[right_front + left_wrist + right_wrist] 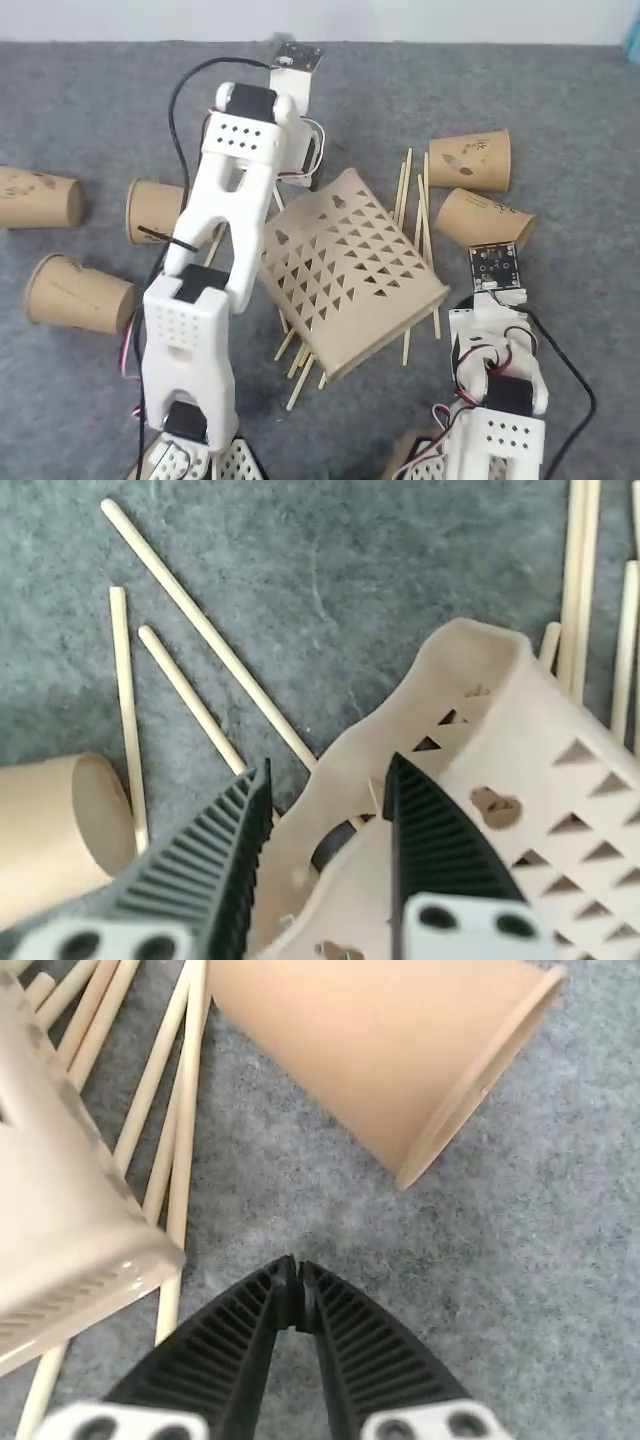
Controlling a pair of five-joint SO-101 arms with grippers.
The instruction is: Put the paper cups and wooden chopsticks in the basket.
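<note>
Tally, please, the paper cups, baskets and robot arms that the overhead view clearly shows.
Paper cups: 5
Basket: 1
Robot arms: 2
Total: 8

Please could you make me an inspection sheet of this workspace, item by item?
Surface: grey carpet.
Job's things: basket tipped over, lying on chopsticks scattered beside and under it; at least five paper cups on their sides, all outside it.
Clutter: nothing seen.
Grippers: left gripper open, jaws either side of the basket rim; right gripper shut, over the carpet.
Cables: black cables run along both arms.
Surroundings: white wall behind.
</note>
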